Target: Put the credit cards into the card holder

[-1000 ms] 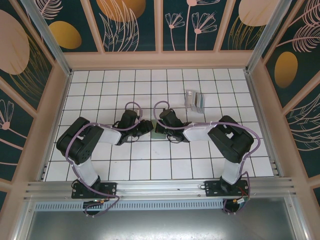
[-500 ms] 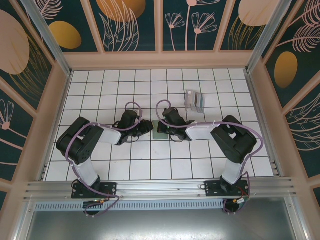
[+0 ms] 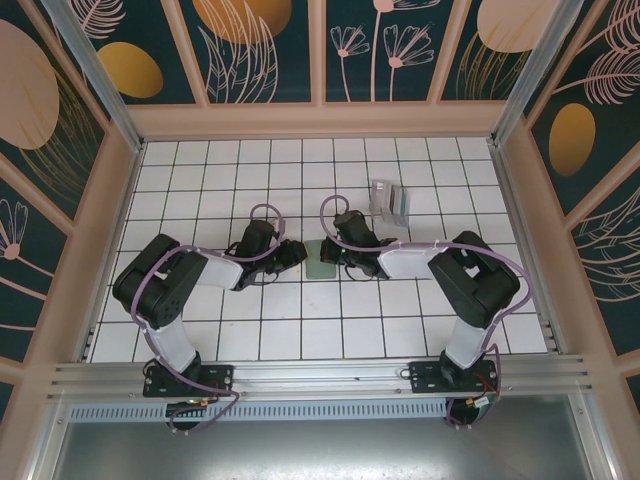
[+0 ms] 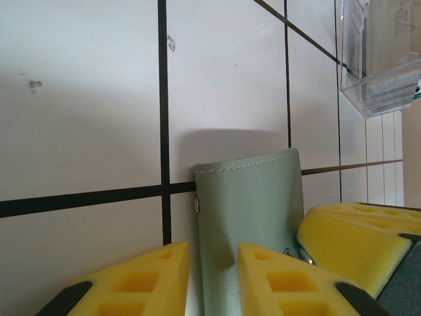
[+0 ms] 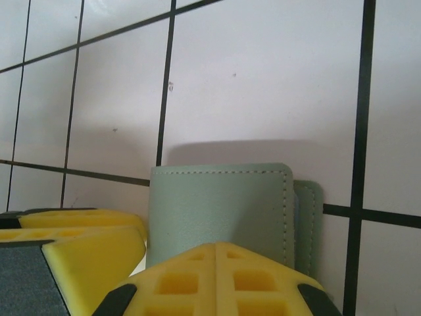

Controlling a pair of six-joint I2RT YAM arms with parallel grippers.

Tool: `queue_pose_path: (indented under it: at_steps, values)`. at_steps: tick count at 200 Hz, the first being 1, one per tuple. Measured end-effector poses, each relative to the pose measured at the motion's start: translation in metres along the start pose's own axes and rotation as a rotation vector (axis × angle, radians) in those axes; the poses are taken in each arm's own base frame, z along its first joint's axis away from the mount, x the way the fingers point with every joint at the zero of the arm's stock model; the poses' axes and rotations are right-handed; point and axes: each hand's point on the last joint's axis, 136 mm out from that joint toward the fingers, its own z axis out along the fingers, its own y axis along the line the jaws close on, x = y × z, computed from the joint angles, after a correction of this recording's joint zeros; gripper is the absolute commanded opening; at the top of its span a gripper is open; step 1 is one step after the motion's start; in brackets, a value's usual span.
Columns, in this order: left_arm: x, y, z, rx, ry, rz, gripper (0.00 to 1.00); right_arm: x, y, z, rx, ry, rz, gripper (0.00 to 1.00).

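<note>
Sage-green card holder [image 5: 220,210] pinched between left pincer [image 4: 212,276] and clenched right pincer [image 5: 216,276], could easily slip or buckle.

Sage-green card holder [image 3: 319,262], grey-teal credit cards [image 3: 390,203] apart

White square-tiled floor w/ black grout [image 3: 200,200], beige wood-framed walls w/ dark teal floral panels [image 3: 260,50], ribbed aluminium rail along near edge [image 3: 320,375]. Even lighting.
</note>
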Motion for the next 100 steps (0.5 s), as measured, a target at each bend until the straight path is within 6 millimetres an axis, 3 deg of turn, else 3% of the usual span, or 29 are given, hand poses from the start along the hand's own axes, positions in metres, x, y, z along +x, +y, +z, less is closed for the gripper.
queue_pose_path:
  at_steps: [100]
  values:
    - [0.0000, -0.0001, 0.0000, 0.001, 0.000, 0.000, 0.27, 0.0049, 0.0030, 0.0005, -0.018, 0.011, -0.005, 0.00]
